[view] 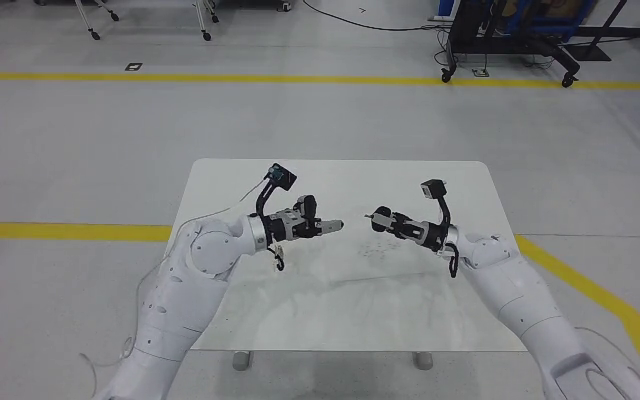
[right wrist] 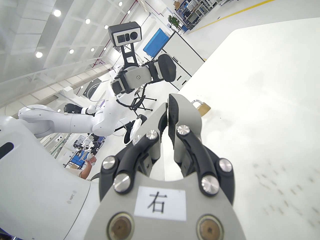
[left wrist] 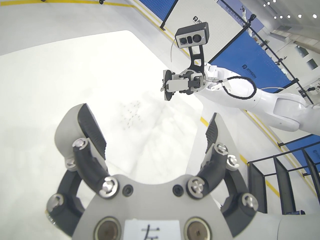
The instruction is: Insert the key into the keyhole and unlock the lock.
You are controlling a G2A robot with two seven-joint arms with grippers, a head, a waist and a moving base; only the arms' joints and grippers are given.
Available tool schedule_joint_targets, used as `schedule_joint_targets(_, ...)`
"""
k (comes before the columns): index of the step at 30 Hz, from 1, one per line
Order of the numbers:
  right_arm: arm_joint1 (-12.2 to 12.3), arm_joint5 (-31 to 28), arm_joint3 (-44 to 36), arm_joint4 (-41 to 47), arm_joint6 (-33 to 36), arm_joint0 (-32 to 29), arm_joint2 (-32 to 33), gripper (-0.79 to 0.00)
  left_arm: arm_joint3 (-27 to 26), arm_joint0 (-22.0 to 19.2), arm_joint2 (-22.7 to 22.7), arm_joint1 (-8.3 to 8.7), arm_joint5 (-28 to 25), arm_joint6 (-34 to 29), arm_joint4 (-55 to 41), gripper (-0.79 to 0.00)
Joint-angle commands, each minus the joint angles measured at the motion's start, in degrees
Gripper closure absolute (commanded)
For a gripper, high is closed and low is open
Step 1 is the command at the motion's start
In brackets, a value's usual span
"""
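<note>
Right claw (right wrist: 170, 102) closed, perhaps on key (left wrist: 162, 90); left claw (left wrist: 149, 114) agape

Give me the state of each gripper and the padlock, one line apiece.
left gripper: open, holding nothing.
right gripper: shut; whether it grips anything is too small to tell.
padlock: lying on the table, apart from both grippers; shackle locked or not, cannot tell.

Large robotics lab or factory hall. Pale polished floor (view: 120, 150) with yellow painted lane lines (view: 300, 78); blue-and-white partition panels (left wrist: 250, 58); black wheeled equipment cart (view: 512, 42); high white ceiling (right wrist: 30, 1), round spotlights (right wrist: 57, 13).
</note>
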Motion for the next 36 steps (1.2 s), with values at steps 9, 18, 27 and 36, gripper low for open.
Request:
schedule_joint_targets(9,0.0,0.0,0.0,0.0,0.0,0.0,0.0,0.0,-7.3,0.95,-0.57,1.44,9.2,-6.16,12.12,-0.785)
schedule_joint_targets(18,0.0,0.0,0.0,0.0,0.0,0.0,0.0,0.0,-20.44,3.19,1.45,2.89,29.17,-28.12,33.13,-0.785)
schedule_joint_targets(27,0.0,0.0,0.0,0.0,0.0,0.0,0.0,0.0,-10.36,-1.21,11.39,1.13,35.29,-32.84,37.12,-0.671)
schedule_joint_targets(36,0.0,0.0,0.0,0.0,0.0,0.0,0.0,0.0,-5.53,-2.66,12.97,0.37,38.64,-31.24,38.52,-0.477)
